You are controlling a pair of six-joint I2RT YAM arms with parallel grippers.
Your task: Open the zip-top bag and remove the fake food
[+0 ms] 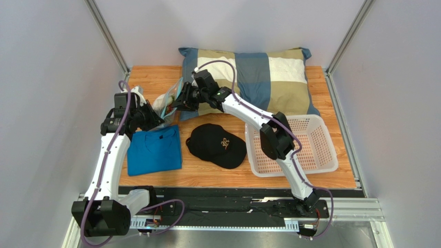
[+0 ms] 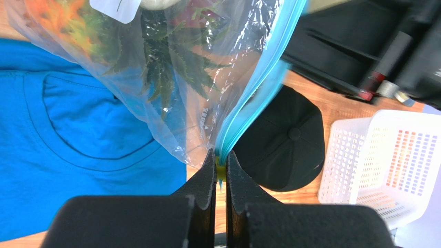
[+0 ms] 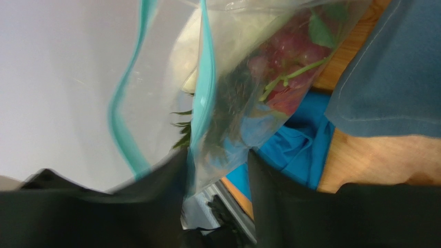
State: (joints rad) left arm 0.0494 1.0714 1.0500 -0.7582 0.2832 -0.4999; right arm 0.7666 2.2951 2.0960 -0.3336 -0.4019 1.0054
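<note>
Wooden desk (image 1: 207, 174) between pale grey walls; a plaid pillow (image 1: 259, 72), blue shirt (image 1: 154, 150), black cap (image 1: 215, 146) and white basket (image 1: 331, 155) are laid on it.

Item: zip-top bag (image 2: 196, 77), held up over the desk's far left, above the shirt. One end of its teal zip strip (image 2: 259, 77) is clamped by the closed left pincer (image 2: 220, 157). One wall is hung between the parted jaws of the right pincer (image 3: 216, 160).

The plastic is clear and creased, the mouth partly gaping. Fake food (image 3: 290, 67) is seen inside: dark red grapes, orange pineapple, green leaves.
</note>
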